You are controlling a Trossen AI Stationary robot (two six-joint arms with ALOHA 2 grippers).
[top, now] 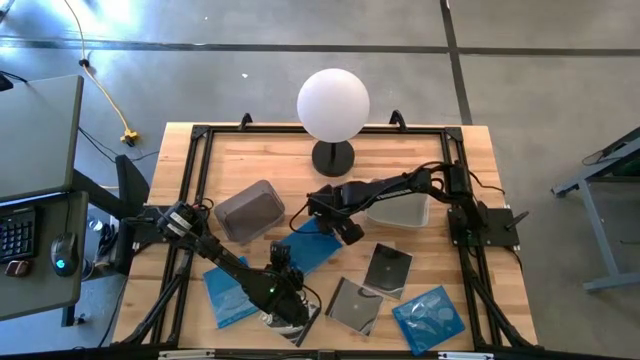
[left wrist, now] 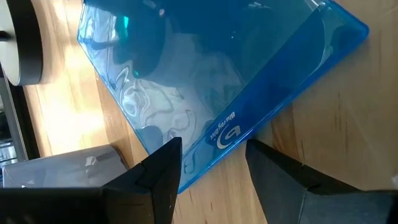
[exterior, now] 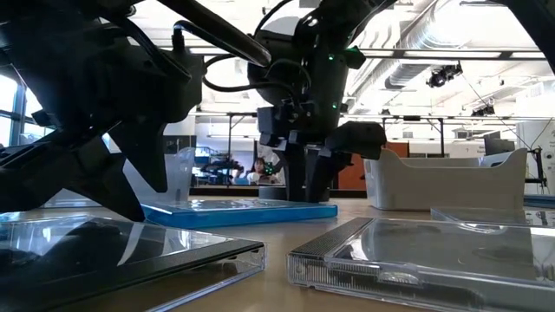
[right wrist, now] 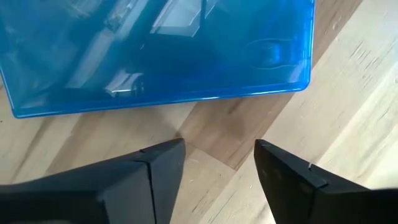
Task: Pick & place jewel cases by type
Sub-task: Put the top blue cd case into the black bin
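Three blue jewel cases lie flat on the table: centre [top: 312, 248], left [top: 226, 290], right [top: 430, 315]. Two dark cases [top: 388, 268] [top: 355, 305] lie between them, and a third [top: 300, 325] shows under the left arm. My left gripper [top: 284, 268] [left wrist: 214, 177] is open, its fingers on either side of the centre case's near edge [left wrist: 217, 134]. My right gripper [top: 347, 230] [right wrist: 217, 168] is open over bare wood, just short of that case's far edge [right wrist: 186, 93]. In the low view the case [exterior: 243, 211] lies in front of the right gripper [exterior: 303, 178].
A lamp with a white globe [top: 333, 104] and a black base [top: 333, 157] stands at the far middle. A grey tub and a white one sit left and right of centre. A black frame [top: 190, 180] runs round the tabletop. A desk with a keyboard [top: 18, 230] stands to the left.
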